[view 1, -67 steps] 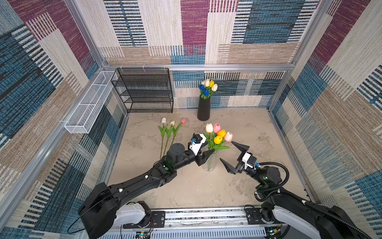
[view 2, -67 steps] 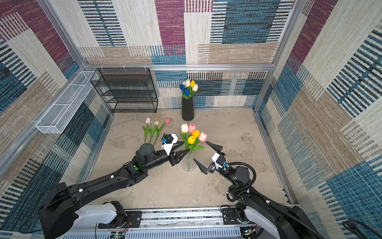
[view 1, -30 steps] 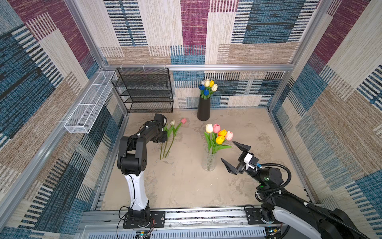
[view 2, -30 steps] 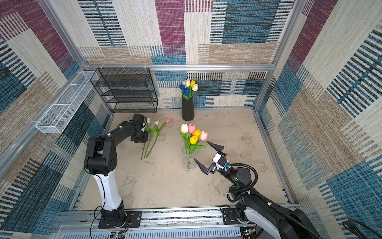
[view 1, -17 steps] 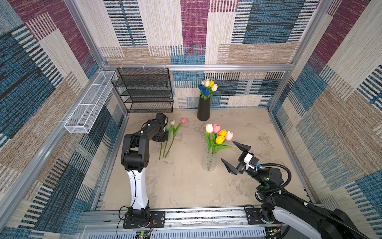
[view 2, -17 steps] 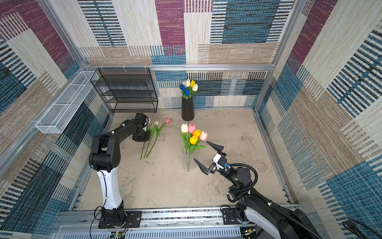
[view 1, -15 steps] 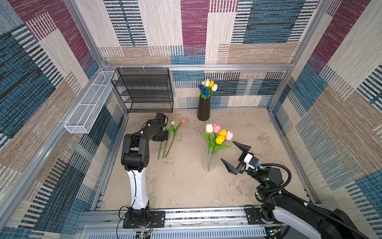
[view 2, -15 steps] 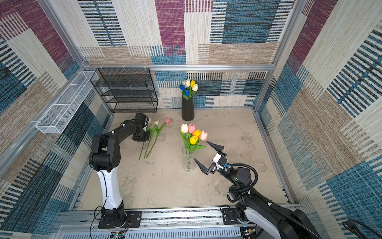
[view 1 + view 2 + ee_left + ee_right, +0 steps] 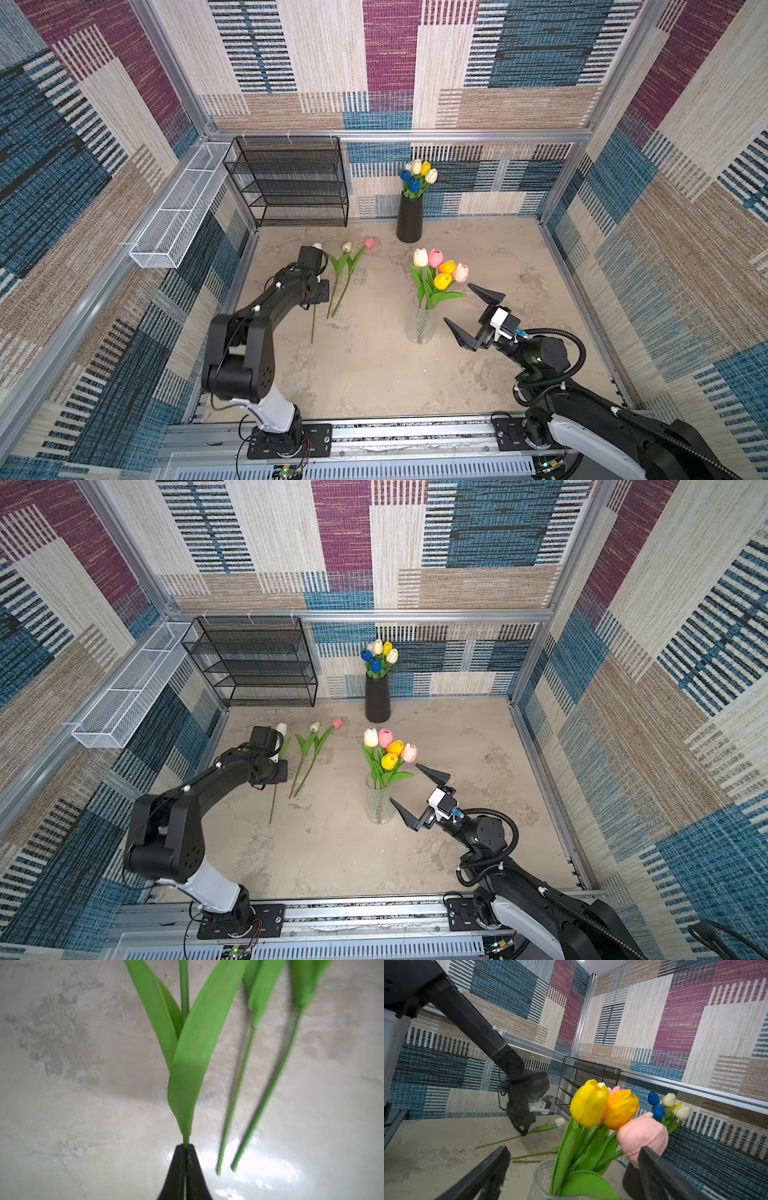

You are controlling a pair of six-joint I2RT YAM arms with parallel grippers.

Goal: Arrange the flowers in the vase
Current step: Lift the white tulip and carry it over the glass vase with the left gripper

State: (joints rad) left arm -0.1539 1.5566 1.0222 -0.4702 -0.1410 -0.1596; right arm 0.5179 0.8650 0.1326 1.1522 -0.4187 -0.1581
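stem [image 9: 184, 991] apparently pinched in left gripper [image 9: 185, 1147]

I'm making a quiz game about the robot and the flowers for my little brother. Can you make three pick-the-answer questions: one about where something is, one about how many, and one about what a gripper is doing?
1. Where does the black vase stand?
A. at the back, beside the black mesh shelf
B. up on top of the shelf
C. lying on its side at the front

2. How many tulips are in the glass vase?
A. three
B. five
C. eight

3. What is the left gripper doing?
A. standing wide open
B. shut on a white tulip's stem
C. holding the glass vase

Answers:
1 A: both top views show it upright at the back, next to the shelf.
2 B: white, pink, orange, yellow and pale pink heads can be counted.
3 B: the left wrist view shows the jaws together with the green stem pinched between them.
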